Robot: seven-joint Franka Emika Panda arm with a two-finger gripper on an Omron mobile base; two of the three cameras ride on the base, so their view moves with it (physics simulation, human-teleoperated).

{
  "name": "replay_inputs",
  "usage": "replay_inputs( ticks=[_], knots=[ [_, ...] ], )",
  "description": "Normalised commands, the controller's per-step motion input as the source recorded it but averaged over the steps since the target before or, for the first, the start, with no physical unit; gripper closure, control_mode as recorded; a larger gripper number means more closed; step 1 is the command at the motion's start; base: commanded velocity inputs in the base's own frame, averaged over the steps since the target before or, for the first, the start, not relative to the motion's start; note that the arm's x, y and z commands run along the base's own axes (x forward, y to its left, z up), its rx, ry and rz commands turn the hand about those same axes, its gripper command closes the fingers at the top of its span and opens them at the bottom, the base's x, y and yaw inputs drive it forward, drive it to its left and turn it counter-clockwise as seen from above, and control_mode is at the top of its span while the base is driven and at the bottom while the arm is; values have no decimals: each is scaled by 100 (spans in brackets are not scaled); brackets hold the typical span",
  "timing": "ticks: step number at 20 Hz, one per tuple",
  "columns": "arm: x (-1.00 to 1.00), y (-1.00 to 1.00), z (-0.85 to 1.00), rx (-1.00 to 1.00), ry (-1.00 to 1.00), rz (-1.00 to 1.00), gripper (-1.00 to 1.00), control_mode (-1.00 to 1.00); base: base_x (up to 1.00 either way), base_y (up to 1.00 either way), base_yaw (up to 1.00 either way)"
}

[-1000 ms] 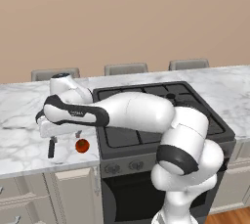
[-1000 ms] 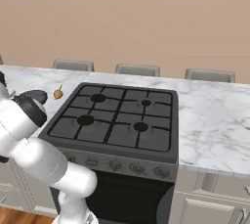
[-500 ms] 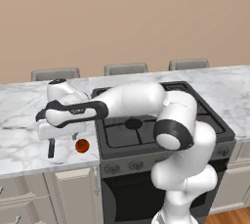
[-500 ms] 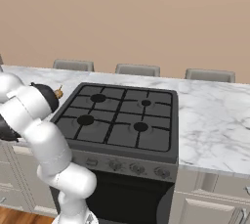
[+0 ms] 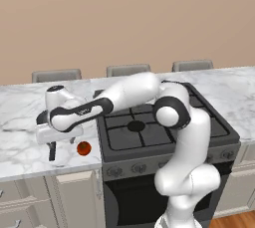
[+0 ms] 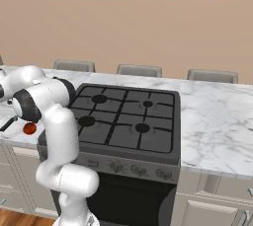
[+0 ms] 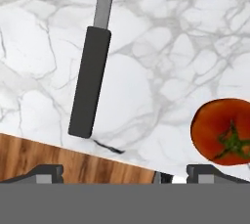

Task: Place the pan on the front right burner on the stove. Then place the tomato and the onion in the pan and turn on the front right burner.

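1. First step in hand, by the look of it: fetching the small dark grey frying pan with the long straight black handle, not yet on the wide black gas stove.
2. White arm stretched out to the left over the white marbled counter, two-finger gripper hanging just above the counter's front edge.
3. In the hand view, black handle lying flat on the marble, its butt end close to the counter edge, grey neck running off the top; pan bowl itself out of frame there.
4. In the left base view, handle tip poking out below the hand; bowl hidden behind the wrist.
5. Small glossy red-orange tomato with a dark stem spot resting on the counter just beside the handle, apart from it; seen also in the left base view between hand and stove.
6. Pincer state: open and empty. Only the finger bases visible at the bottom of the hand view, nothing visibly between them, handle untouched.
7. Front right burner, a small round black cap ringed by grate bars, bare.
8. Next move, as a judgement: shift the hand sideways to centre over the handle, line the jaws across it, descend and close, keeping clear of the tomato.
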Motion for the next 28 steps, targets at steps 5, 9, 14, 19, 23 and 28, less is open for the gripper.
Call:
replay_inputs(
  ticks=[5,9,14,19,23,28],
  knots=[
    [34,36,-13,0,0,0,-100,-100,0,0,0],
    [28,21,-19,-3,0,0,-100,-100,0,0,0],
    [20,4,-26,-5,0,0,-100,-100,0,0,0],
    [11,0,-35,-2,0,0,-100,-100,0,0,0],
    [5,0,-34,0,0,0,-100,-100,0,0,0],
    [0,0,-29,0,0,0,-100,-100,0,0,0]
  ],
)
